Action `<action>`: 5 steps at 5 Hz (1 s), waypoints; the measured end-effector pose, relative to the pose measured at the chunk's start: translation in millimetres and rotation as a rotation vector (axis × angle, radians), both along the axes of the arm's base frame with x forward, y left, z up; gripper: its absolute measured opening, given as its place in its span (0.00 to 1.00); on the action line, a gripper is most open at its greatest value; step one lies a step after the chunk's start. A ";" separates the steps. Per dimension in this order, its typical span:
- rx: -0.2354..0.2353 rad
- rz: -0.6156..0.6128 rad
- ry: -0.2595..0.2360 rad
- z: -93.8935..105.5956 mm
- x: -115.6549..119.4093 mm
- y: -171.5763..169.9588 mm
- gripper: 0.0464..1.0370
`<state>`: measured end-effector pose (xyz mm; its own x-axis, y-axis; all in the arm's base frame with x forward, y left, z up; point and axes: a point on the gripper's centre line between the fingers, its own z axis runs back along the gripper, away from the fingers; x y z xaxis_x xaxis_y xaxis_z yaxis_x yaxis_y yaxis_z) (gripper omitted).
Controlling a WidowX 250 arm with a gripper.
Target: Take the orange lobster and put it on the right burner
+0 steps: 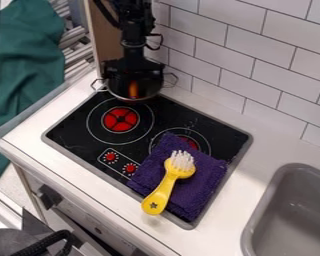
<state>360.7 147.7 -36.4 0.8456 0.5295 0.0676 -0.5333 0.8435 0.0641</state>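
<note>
A white tiled wall (273, 62) stands behind the white surface (30, 134). A black cooktop (74, 136) is set into the surface, with a grey sink (261, 206) at the lower right of the view and green cloth (29, 65) at the upper left. The black arm (132, 37) enters from the top, its end effector (132, 75) over the metal pot (149, 91) behind the left burner (119, 119). A folded purple towel (206, 189) partly covers the right burner (188, 140); a yellow-handled brush (164, 189) lies on it, white bristles up. Two red knobs (110, 156) sit near the cooktop's front edge. The orange lobster (133, 89) is visible only as an orange patch at the pot, below the end effector. The end effector's fingers are apart; whether they are clamped on it cannot be told.
</note>
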 end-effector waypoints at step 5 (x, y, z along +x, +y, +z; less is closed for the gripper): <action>0.206 -0.599 -0.183 84.0 -16.1 -112.7 0.18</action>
<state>344.6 34.9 47.6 0.9554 -0.0684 0.2874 0.0073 0.9780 0.2087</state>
